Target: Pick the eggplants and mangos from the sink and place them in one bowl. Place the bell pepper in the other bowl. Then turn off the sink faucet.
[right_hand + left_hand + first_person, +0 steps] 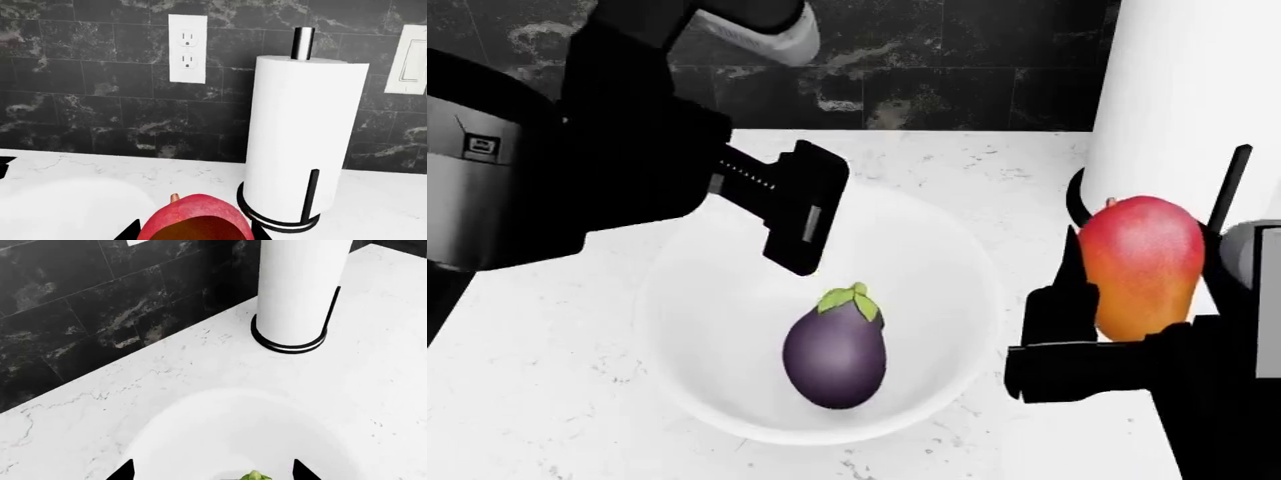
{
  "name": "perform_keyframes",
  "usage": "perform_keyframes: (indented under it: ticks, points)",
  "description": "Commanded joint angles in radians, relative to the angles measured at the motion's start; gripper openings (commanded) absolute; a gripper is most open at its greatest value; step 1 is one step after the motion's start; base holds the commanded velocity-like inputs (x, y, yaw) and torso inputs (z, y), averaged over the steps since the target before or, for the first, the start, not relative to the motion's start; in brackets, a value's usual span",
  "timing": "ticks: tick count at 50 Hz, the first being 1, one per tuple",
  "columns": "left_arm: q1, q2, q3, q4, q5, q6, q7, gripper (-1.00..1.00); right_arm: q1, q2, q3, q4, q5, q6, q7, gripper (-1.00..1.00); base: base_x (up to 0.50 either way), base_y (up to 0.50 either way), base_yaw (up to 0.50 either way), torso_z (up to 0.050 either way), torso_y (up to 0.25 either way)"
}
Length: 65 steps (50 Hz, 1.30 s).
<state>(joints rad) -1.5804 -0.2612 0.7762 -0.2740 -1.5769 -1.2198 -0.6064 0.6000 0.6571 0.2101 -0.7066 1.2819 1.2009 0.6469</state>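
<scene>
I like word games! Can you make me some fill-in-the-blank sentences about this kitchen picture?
1. The glossy dark-purple eggplant lies inside the round white ____.
2. The right gripper holds the red and orange egg-shaped ____.
3. The tall white paper towel roll stands in front of a wall of ____ marbled tiles.
4. The left gripper, above the bowl, holds ____.

Missing words: bowl; mango; black; nothing
</scene>
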Motion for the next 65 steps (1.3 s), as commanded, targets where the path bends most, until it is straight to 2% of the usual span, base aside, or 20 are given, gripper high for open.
perform_keyframes:
  ticks: [1, 4, 6, 7, 11, 15, 21, 28, 31, 32, 34, 35, 39, 48, 58, 65]
  points:
    - [0.064, -0.196, -0.063, 0.186, 0.052, 0.081, -0.022, 1.0, 0.327, -0.008, -0.111, 0.224, 0.259, 0.146, 0.081, -1.0, 0.0, 0.0, 0.0, 0.0, 0.0]
    - [0.114, -0.263, -0.088, 0.245, 0.081, 0.127, -0.033, 1.0, 0.395, -0.032, -0.161, 0.289, 0.246, 0.158, 0.047, -1.0, 0.0, 0.0, 0.0, 0.0, 0.0]
    - [0.152, -0.309, -0.083, 0.291, 0.095, 0.134, 0.012, 1.0, 0.432, -0.057, -0.188, 0.337, 0.241, 0.157, 0.023, -1.0, 0.0, 0.0, 0.0, 0.0, 0.0]
    - [0.18, -0.35, -0.063, 0.347, 0.186, 0.175, 0.025, 1.0, 0.465, -0.074, -0.221, 0.378, 0.217, 0.16, -0.028, -1.0, 0.0, 0.0, 0.0, 0.0, 0.0]
    - [0.25, -0.434, -0.121, 0.482, 0.088, 0.183, -0.063, 1.0, 0.567, -0.133, -0.305, 0.526, 0.168, 0.169, -0.095, -1.0, 0.0, 0.0, 0.0, 0.0, 0.0]
    - [0.305, -0.507, -0.166, 0.539, 0.03, 0.207, -0.103, 1.0, 0.622, -0.176, -0.384, 0.642, 0.104, 0.159, -0.187, -1.0, 0.0, 0.0, 0.0, 0.0, 0.0]
    - [0.431, -0.58, -0.196, 0.596, 0.05, 0.277, -0.105, 1.0, 0.726, -0.229, -0.499, 0.822, 0.018, 0.151, -0.344, -1.0, 0.0, 0.0, 0.0, 0.0, 0.0]
    - [0.504, -0.645, -0.228, 0.656, 0.054, 0.324, -0.115, 1.0, 0.837, -0.308, -0.629, 1.018, -0.075, 0.121, -0.512, -1.0, 0.0, 0.0, 0.0, 0.0, 0.0]
    - [0.525, -0.661, -0.25, 0.662, 0.003, 0.342, -0.118, 1.0, 0.857, -0.332, -0.692, 1.079, -0.127, 0.078, -0.604, -1.0, 0.0, 0.0, 0.0, 0.003, 0.003]
    - [0.521, -0.666, -0.246, 0.676, 0.051, 0.345, -0.119, 1.0, 0.859, -0.344, -0.714, 1.105, -0.149, 0.054, -0.633, -1.0, 0.0, 0.0, 0.0, 0.0, 0.0]
    - [0.529, -0.67, -0.262, 0.658, 0.003, 0.355, -0.124, 1.0, 0.857, -0.359, -0.744, 1.15, -0.176, 0.028, -0.675, -1.0, 0.0, 0.0, 0.0, 0.0, 0.0]
    - [0.526, -0.681, -0.255, 0.676, 0.058, 0.355, -0.118, 1.0, 0.855, -0.367, -0.757, 1.177, -0.186, 0.02, -0.694, -1.0, 0.0, 0.0, 0.0, 0.0, 0.0]
    - [0.554, -0.698, -0.266, 0.695, 0.053, 0.374, -0.118, 1.0, 0.865, -0.392, -0.796, 1.245, -0.219, -0.006, -0.743, -1.0, 0.0, 0.0, 0.0, 0.0, 0.0]
    - [0.579, -0.705, -0.271, 0.7, 0.071, 0.394, -0.121, 1.0, 0.852, -0.403, -0.823, 1.267, -0.232, -0.013, -0.761, -1.0, 0.0, 0.0, 0.0, 0.0, 0.0]
    - [0.592, -0.719, -0.283, 0.703, 0.045, 0.403, -0.114, 1.0, 0.854, -0.443, -0.869, 1.368, -0.287, -0.104, -0.849, -1.0, 0.0, 0.0, 0.0, 0.0, 0.0]
    - [0.595, -0.713, -0.272, 0.706, 0.079, 0.404, -0.106, 1.0, 0.829, -0.452, -0.882, 1.396, -0.3, -0.142, -0.874, -1.0, 0.0, 0.0, 0.0, 0.0, 0.0]
